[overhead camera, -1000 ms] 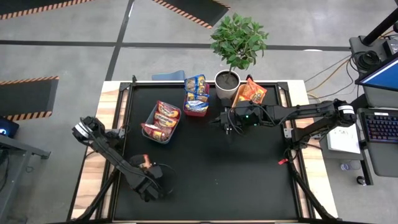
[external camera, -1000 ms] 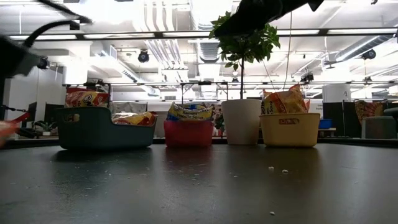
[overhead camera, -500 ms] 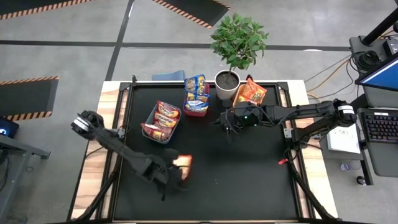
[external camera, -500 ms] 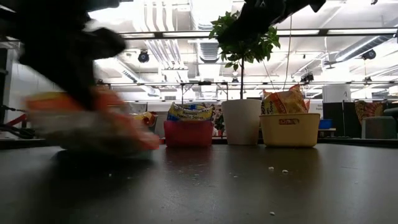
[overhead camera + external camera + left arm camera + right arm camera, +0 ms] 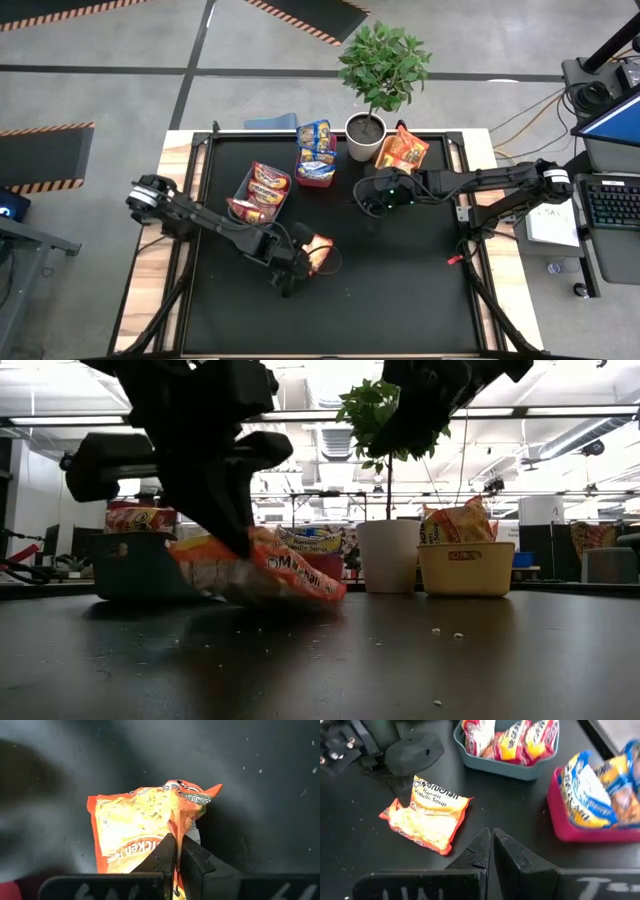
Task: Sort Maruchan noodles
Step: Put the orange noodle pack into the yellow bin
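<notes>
Orange crinkly plastic ramen packet (image 5: 318,249), printed Maruchan and chicken flavour, now sits low over the black table mat (image 5: 400,290) near its centre, just toward seven o'clock, pinched at one edge by the left gripper (image 5: 303,262), whose fingers are clamped tight on the wrapper. A second ago that gripper was down at the mat's seven-o'clock corner with only a glimpse of the packet; half a second ago it was mid-swing, and now it has carried the packet inward. In the low view the packet hangs tilted with its lower corner at or almost on the mat.

At eleven o'clock from the packet stands the teal plastic bin (image 5: 243,195) of red-maroon packets, at twelve the red plastic bin (image 5: 316,177) of blue-yellow ones, and at one to two o'clock, past the white plant pot (image 5: 365,132), the pale orange bin (image 5: 404,150) holding orange packets. That far bin is probably its destination, so a handover looks likely. The right gripper (image 5: 378,198), fingers closed and empty, has barely shifted and waits at two o'clock.
</notes>
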{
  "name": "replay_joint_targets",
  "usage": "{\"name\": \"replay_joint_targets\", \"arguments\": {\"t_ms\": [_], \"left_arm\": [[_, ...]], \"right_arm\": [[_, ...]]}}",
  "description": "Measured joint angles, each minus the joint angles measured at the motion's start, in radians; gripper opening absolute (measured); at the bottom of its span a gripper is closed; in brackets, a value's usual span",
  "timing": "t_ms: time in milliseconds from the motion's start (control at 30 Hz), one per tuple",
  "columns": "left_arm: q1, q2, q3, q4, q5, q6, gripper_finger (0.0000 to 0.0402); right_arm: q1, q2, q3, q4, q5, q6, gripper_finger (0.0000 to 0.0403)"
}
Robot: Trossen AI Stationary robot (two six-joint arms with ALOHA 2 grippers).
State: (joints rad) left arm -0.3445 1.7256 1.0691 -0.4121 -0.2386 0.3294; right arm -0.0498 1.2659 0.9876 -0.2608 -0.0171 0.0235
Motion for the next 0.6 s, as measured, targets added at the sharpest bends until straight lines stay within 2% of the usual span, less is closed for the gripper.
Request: {"name": "replay_joint_targets", "arguments": {"t_ms": [167,400,600], "left_arm": [[0.007,0.022,0.0,-0.001,0.003,0.049,0.0007],[0.029,0.024,0.0,0.007,0.009,0.153,0.0046],[0.065,0.024,0.0,0.03,0.055,0.211,0.008]], "right_arm": [[0.0,0.0,-0.042,0.002,0.0,0.088,0.0013],[0.0,0.0,-0.097,0.004,0.001,0.211,0.0013],[0.0,0.0,-0.135,0.005,0.005,0.275,0.0013]]}}
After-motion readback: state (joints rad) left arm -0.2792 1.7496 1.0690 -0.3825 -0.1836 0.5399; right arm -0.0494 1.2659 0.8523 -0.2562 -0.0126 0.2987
